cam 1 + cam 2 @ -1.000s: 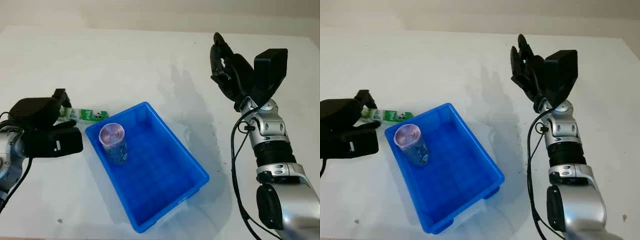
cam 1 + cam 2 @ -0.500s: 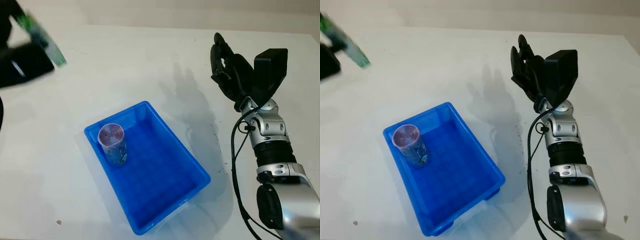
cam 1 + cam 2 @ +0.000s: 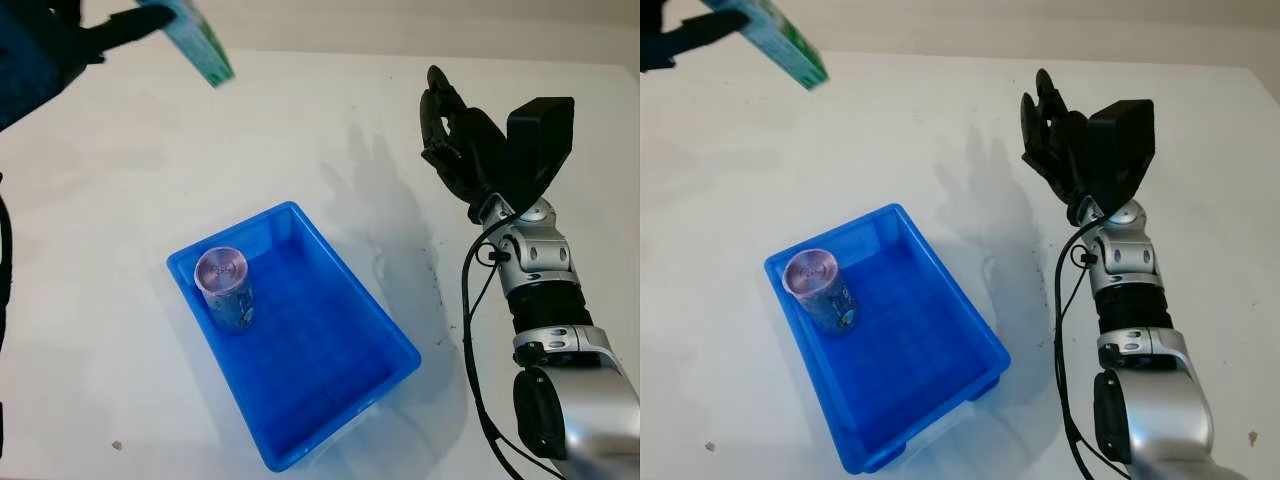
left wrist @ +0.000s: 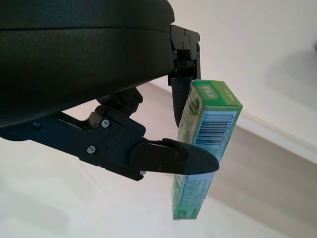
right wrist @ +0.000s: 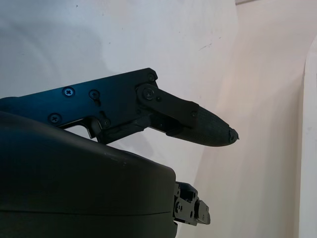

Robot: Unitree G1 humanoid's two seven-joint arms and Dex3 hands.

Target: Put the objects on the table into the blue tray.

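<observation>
At eleven o'clock, high above the table point(image 3: 130, 180), the left hand point(image 3: 40, 50) pinches a green carton point(image 4: 205, 144), mid-carry; next it must swing toward five o'clock over the blue tray point(image 3: 375, 320) holding a can point(image 3: 226, 290), while the right hand point(image 3: 455, 140) hangs open at two o'clock.

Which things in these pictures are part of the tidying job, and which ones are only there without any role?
Part of the job:
- green box, held in the left hand, raised above the table's far left
- blue tray
- can, standing in the tray

No role now:
- right hand, open, raised at the right side
- white table
</observation>
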